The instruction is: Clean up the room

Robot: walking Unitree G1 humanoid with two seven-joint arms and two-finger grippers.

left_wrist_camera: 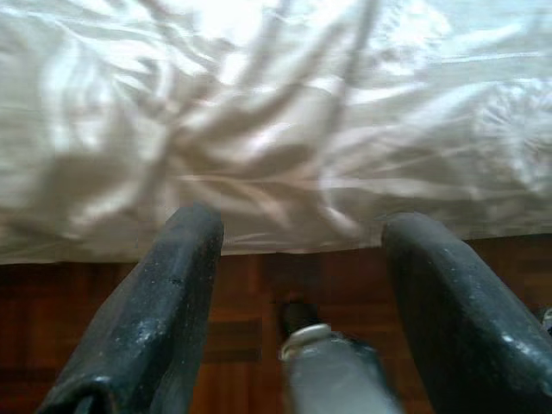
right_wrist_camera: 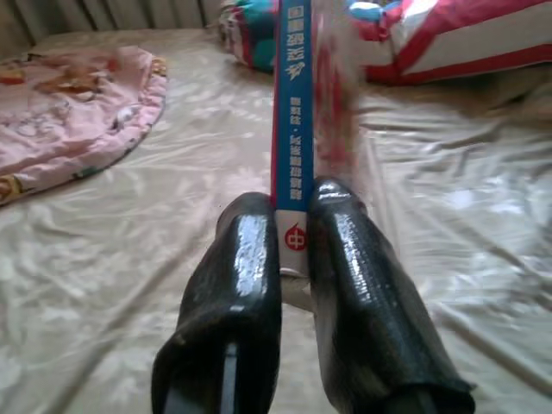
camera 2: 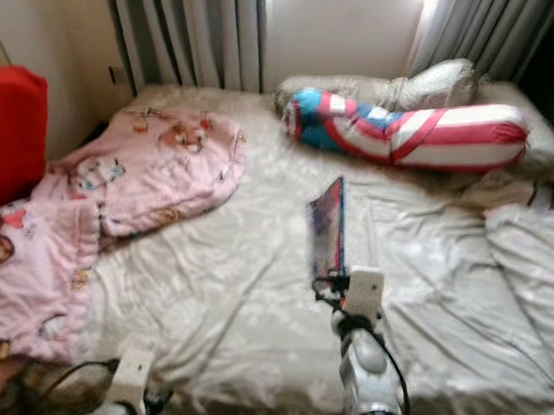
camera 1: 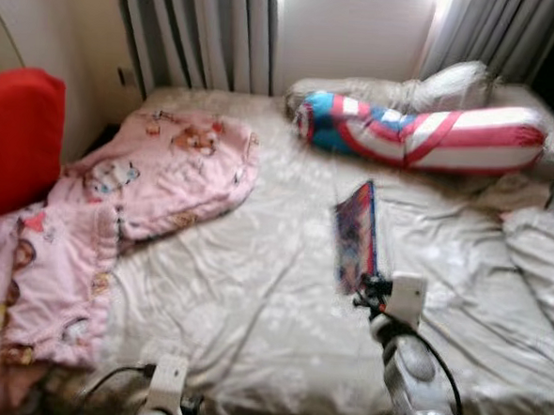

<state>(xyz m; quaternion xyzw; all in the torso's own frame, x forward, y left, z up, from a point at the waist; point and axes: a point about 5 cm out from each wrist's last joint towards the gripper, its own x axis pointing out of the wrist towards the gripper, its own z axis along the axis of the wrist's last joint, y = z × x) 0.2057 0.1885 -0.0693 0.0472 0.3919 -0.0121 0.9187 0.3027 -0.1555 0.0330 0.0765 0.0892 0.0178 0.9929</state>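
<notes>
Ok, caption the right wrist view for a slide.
Right hand shut on a book, held upright by its blue spine above the cream bedsheet.

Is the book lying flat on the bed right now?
No, the right gripper holds the book upright by its spine, lifted above the bed.

left gripper [left_wrist_camera: 297, 259]: black fingers [left_wrist_camera: 147, 319] spread apart | beyond: wrinkled cream bedsheet [left_wrist_camera: 259, 121] edge | below: dark wooden floor [left_wrist_camera: 250, 302]
</notes>
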